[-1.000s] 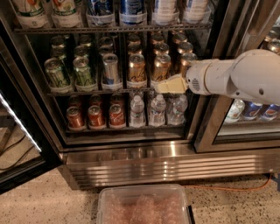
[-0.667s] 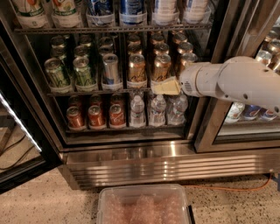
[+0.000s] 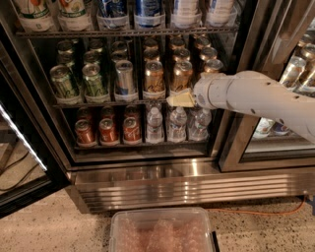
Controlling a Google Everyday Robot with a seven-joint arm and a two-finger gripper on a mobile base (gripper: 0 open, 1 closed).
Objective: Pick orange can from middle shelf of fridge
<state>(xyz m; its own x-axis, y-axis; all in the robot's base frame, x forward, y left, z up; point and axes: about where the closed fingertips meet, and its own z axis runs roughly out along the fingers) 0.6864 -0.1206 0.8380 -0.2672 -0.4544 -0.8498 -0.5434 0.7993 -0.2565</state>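
Since a second ago the gripper (image 3: 173, 100) has slid a little to the left and slightly lower, and its cream tip now sits at the front edge of the middle shelf (image 3: 98, 104), right of the frame's centre. The orange can (image 3: 181, 76) stands upright in the front row of that shelf, just above and behind the gripper's tip; whether the two touch cannot be told, but the claw is wide open. A second copper can (image 3: 154, 78) stands just to its left, and a third (image 3: 211, 66) to its right is partly hidden by the white arm (image 3: 256, 96), which reaches in from the right edge of the frame. Further left on the same shelf come a silver-blue can (image 3: 124, 77) and then green cans (image 3: 78, 80), with more cans lined up behind each one. On the rack below, red cans (image 3: 107, 130) fill the left half and water bottles (image 3: 176, 124) the right half, directly under the gripper. Larger bottles (image 3: 34, 12) line the rack along the top of the frame. The fridge (image 3: 147, 189) has its left door (image 3: 19, 162) swung open at the left edge. A clear plastic bin (image 3: 162, 229) lies on the speckled floor at bottom centre, and an orange cable (image 3: 256, 211) runs along the floor at lower right.
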